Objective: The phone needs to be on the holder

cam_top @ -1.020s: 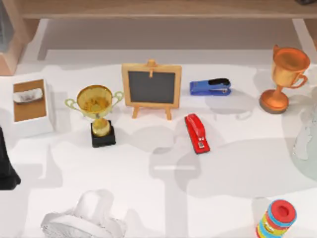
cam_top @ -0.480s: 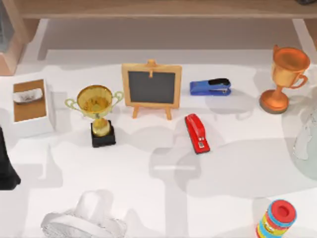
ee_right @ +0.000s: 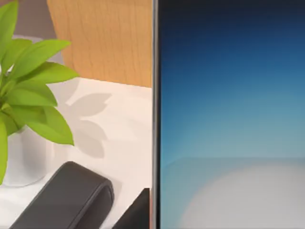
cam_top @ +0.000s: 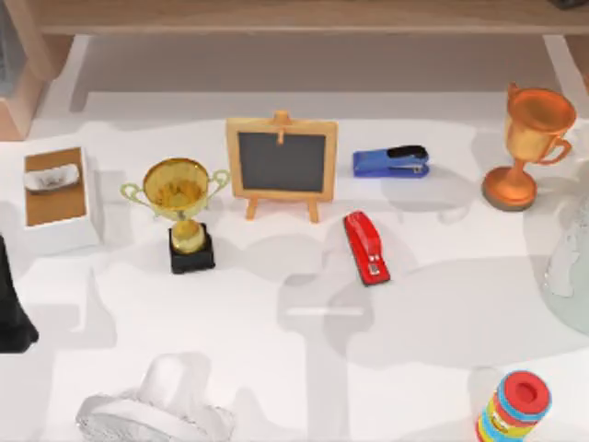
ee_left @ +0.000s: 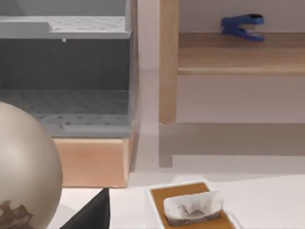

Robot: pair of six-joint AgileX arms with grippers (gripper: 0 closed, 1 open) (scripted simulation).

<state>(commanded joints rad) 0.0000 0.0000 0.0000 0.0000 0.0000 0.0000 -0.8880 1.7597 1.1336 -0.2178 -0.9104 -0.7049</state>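
White table (cam_top: 276,368) under the overhead camera, wooden shelf (cam_top: 304,17) along its far edge. Mid-table there's a little chalkboard (cam_top: 282,162) on its easel, a gold trophy (cam_top: 179,207) to its left, a blue stapler (cam_top: 391,161) to its right and a red stapler (cam_top: 366,247) just in front. Copper trophy (cam_top: 529,143) stands far right, a tissue box (cam_top: 55,193) far left, a striped can (cam_top: 513,407) near the front right.

Over to the right wrist camera: the phone (ee_right: 231,114) looms huge and close, blue screen paling to white, upright beside a leafy plant (ee_right: 26,90) and a dark rounded object (ee_right: 66,198) (can't say what that is). Whether the right hand grips it, I cannot tell. Left wrist camera looks past the tissue box toward the shelf; left hand's state, cannot tell either.
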